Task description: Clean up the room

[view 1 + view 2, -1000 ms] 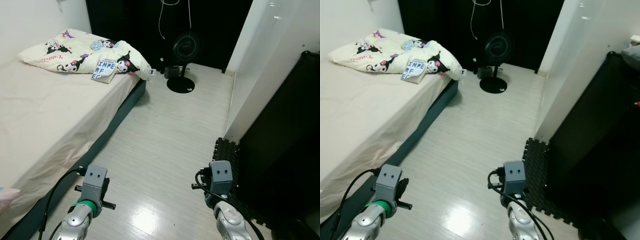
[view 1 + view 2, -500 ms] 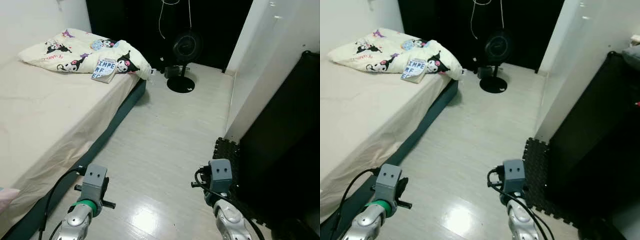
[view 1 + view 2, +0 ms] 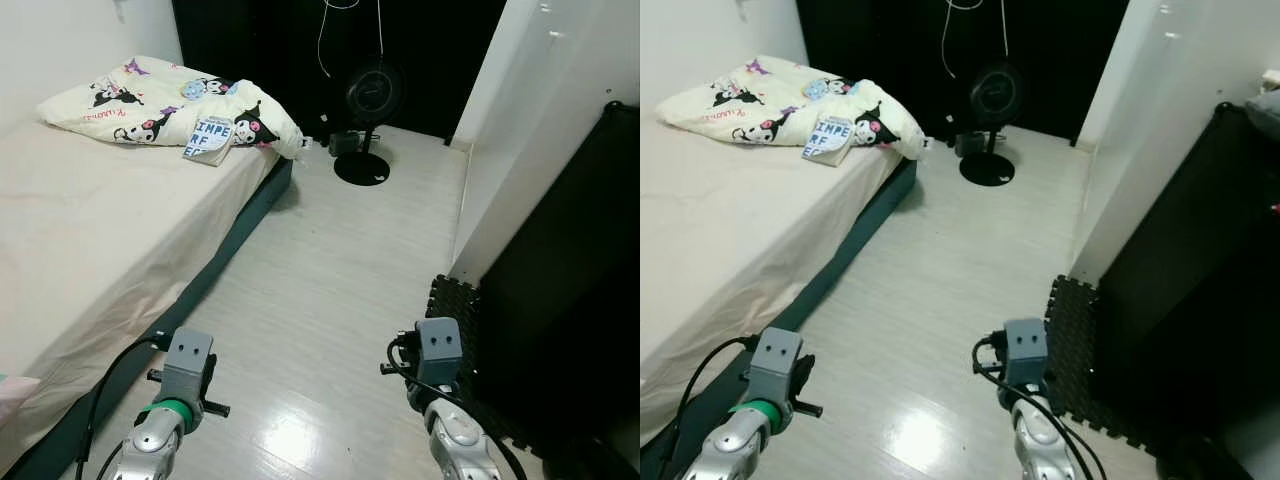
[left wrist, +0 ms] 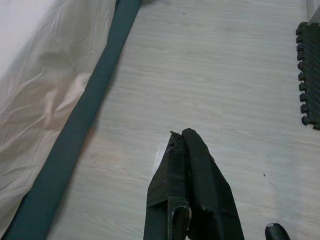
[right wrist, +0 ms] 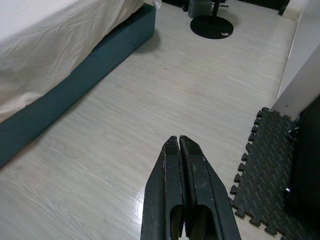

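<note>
Left eye view: bed (image 3: 90, 240) with cream sheet along the robot's left; at its far end a cartoon-print blanket (image 3: 160, 105) with a book (image 3: 208, 138) lying against it, cover lettering partly legible as "IMPE"; a black fan (image 3: 368, 100) stands on the pale floor (image 3: 330, 260) beyond the bed's corner; black foam mat (image 3: 450, 300) at the right beside a dark cabinet (image 3: 570, 300).

Left wrist view: left gripper (image 4: 181, 136) above bare floor, jaws pressed together, holding nothing; dark bed base (image 4: 85, 130) alongside.

Right wrist view: right gripper (image 5: 178, 138) likewise closed and empty above floor; the fan's round base (image 5: 211, 25) far ahead.
</note>
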